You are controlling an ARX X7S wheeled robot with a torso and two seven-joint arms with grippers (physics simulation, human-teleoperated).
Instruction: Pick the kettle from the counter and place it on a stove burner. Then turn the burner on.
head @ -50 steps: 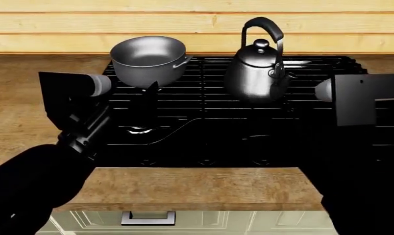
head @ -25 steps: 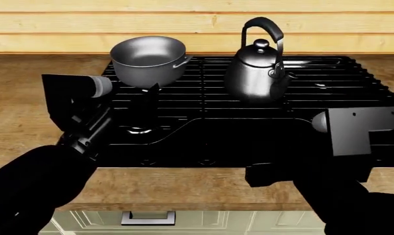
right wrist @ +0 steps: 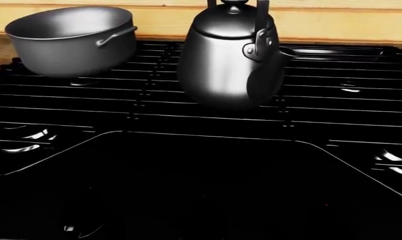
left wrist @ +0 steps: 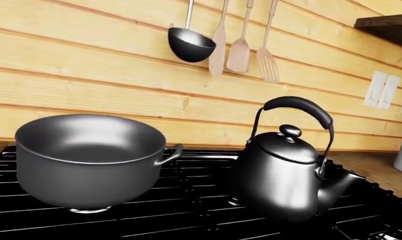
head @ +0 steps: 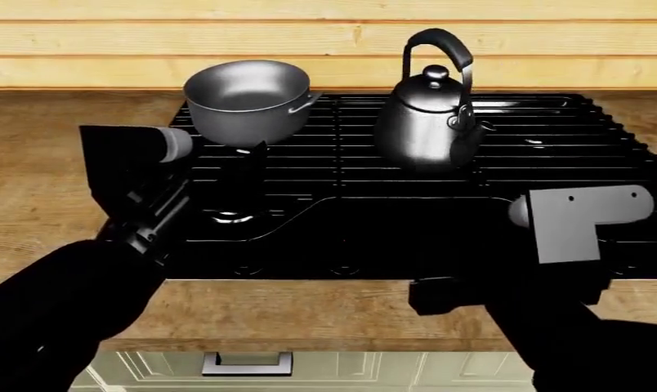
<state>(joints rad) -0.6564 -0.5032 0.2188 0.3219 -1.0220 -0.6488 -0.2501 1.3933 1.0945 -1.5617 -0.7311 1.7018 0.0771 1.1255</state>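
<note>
Kettle [head: 426, 122] is parked upright on the stove [head: 547, 139] grate, right of the saucepan [head: 247, 98], untouched, off the tabletop [head: 34, 188]. Placement judged done; burner knob is next. Right arm [head: 574, 224] is held low at the stove's front edge, probably for that. Neither hand's jaw state can be told.

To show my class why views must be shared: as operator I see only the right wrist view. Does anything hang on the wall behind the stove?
Observer: Yes, a dark ladle and three pale utensils hang there.
Operator: My view cuts off the top of the kettle. Is its handle up?
Observer: Its arched handle stands upright above the lid.
Operator: What lies before the stove?
Observer: A strip of counter, then a drawer pull below it.
</note>
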